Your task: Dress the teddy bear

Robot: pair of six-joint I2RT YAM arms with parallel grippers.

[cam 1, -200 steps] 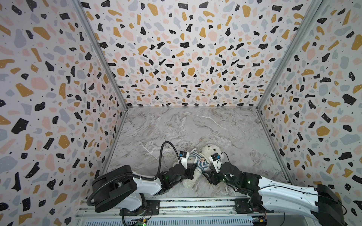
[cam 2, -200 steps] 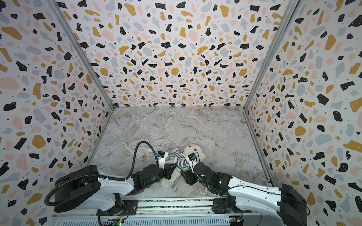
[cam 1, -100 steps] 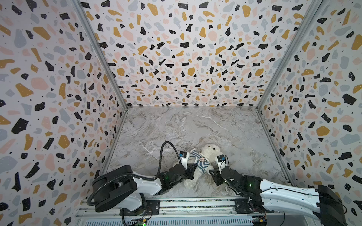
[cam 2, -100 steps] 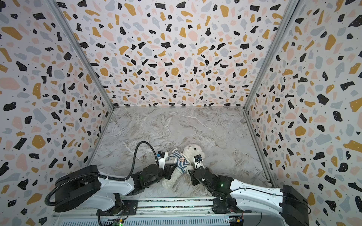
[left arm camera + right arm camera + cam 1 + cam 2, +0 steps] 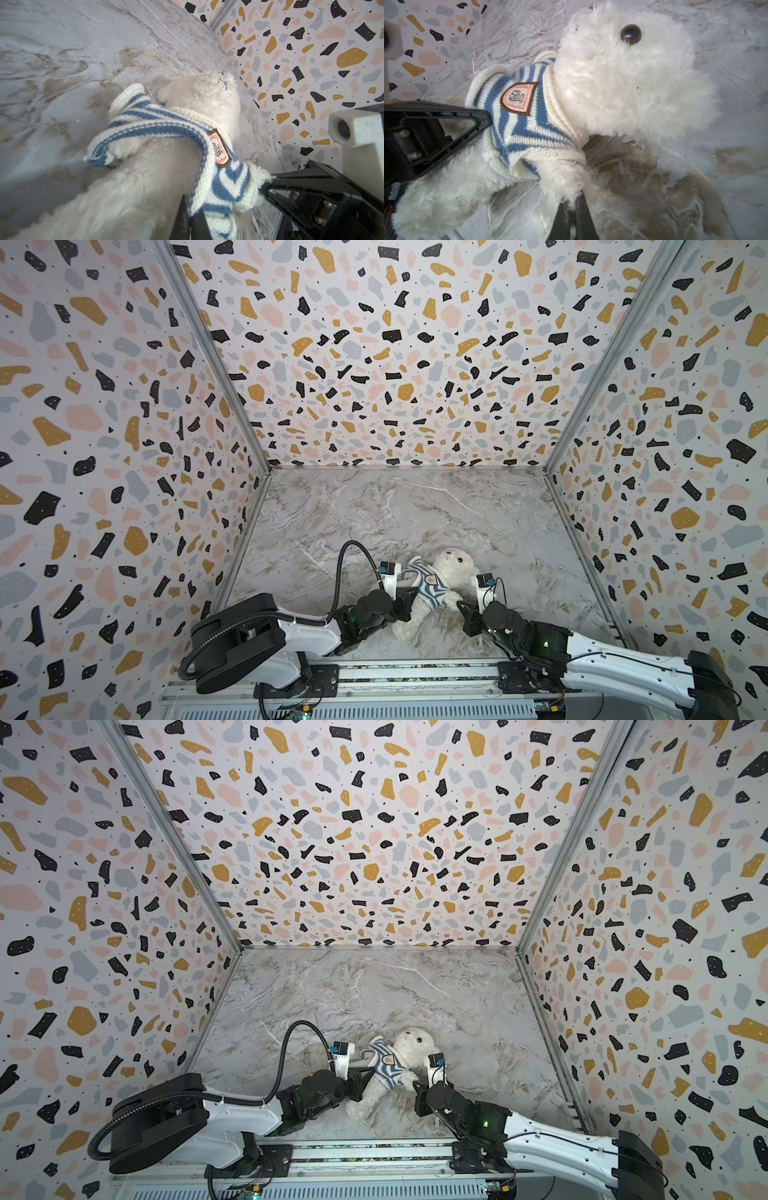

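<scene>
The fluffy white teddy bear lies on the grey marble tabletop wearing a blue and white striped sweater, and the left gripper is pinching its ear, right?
Not the ear. The left wrist view shows the left gripper shut on the hem of the blue and white striped knitted sweater; the fluffy white teddy bear does lie on the grey marble tabletop.

Teddy bear: white fur, black eyes. Shirt: blue-white stripes, brown-edged pink badge. Table: grey marble veining. Walls: white, with black, ochre, pink, grey terrazzo flecks.
</scene>
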